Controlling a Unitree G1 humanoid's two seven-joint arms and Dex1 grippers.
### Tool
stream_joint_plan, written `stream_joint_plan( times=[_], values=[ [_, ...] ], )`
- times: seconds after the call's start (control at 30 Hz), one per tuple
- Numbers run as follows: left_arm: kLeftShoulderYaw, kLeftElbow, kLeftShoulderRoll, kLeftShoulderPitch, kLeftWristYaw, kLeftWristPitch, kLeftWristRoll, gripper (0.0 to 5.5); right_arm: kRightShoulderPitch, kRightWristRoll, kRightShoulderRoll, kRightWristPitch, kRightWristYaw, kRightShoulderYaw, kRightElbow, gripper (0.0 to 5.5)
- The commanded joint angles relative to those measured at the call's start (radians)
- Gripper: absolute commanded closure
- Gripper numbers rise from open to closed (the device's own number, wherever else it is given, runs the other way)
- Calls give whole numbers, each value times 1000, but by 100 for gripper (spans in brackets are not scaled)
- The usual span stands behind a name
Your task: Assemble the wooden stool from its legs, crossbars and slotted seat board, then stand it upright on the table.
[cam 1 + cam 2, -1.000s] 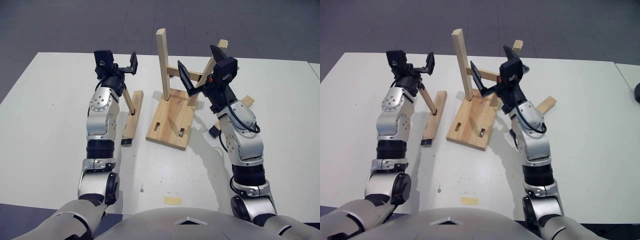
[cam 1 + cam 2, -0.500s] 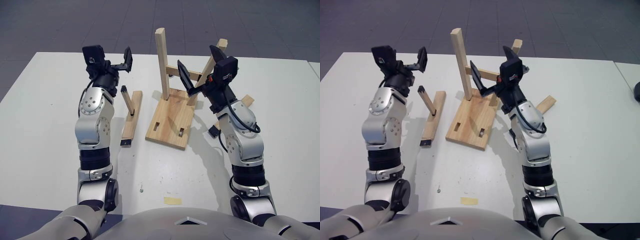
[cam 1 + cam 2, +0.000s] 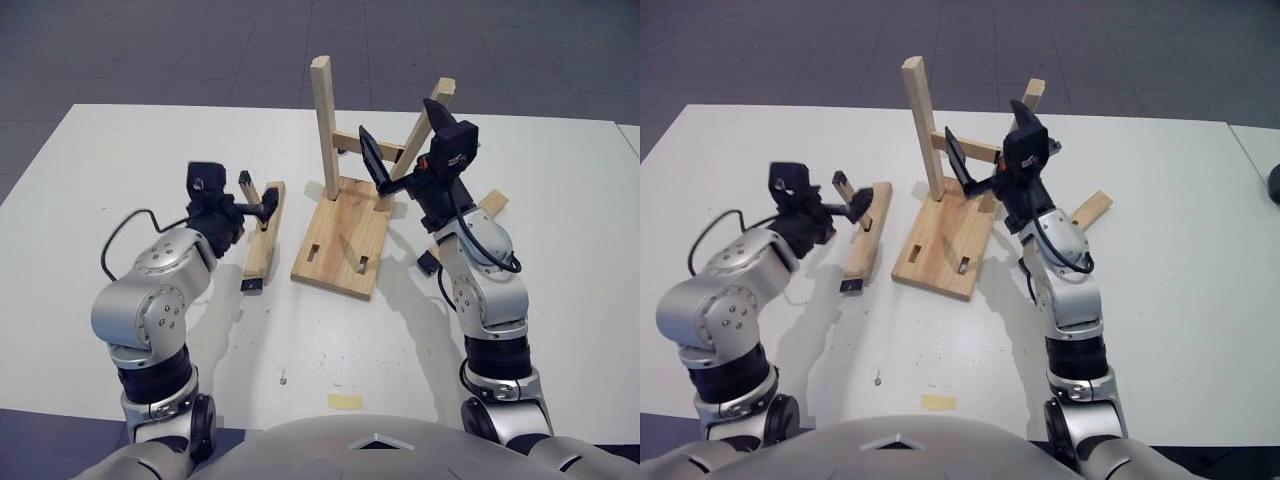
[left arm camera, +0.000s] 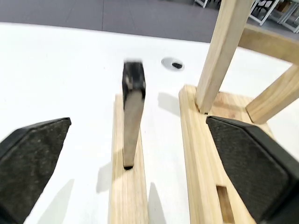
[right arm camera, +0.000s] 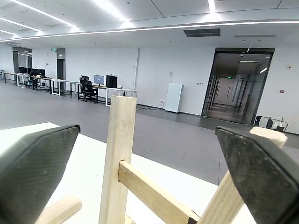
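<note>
The slotted seat board (image 3: 338,243) lies flat mid-table. One leg (image 3: 323,125) stands upright in it, a second leg (image 3: 418,142) leans, and a crossbar (image 3: 352,143) joins them. My right gripper (image 3: 403,135) is open, high up beside the leaning leg, one pad (image 5: 32,172) on each side of the frame. To the left lies another leg (image 3: 263,240) flat, with a short black-tipped crossbar (image 4: 133,116) rising from it. My left gripper (image 3: 256,203) is open and low, level with that crossbar, its fingers (image 4: 32,154) wide apart before it. A further leg (image 3: 492,204) lies behind the right arm.
A strip of yellow tape (image 3: 346,401) and a small dark speck (image 3: 284,379) lie near the table's front edge. A round cable hole (image 4: 174,64) sits in the white tabletop (image 3: 110,190) behind the stool parts. Bare table spreads to the far left and far right.
My left arm has swung down from a raised pose at the back to low over the table, bringing its open gripper level with the short crossbar. The right arm has hardly moved.
</note>
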Motion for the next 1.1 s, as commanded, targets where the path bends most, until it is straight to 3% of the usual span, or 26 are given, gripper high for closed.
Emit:
stream_joint_plan(
  times=[0.03, 0.13, 0.6, 0.77, 0.93, 1.1],
  values=[
    [-80, 137, 20, 55, 2, -6, 65, 32, 0, -10, -3, 8, -2, 0, -12, 10],
    [-137, 233, 39, 60, -23, -43, 102, 85, 1, -11, -3, 10, -4, 1, -15, 10],
    [-132, 287, 83, 97, -74, -35, 126, 337, -11, -22, 1, 2, -3, -1, -2, 10],
    [-39, 268, 47, 33, -42, -160, 132, 344, -29, -1, 2, 23, 2, -17, 6, 10],
    [-15, 192, 103, -118, 41, -383, 260, 344, -158, 323, 41, 245, 0, -194, 23, 10],
    [-151, 12, 243, -228, -147, -624, 319, 344, -269, 890, 51, 528, -47, -377, 35, 10]
  ],
)
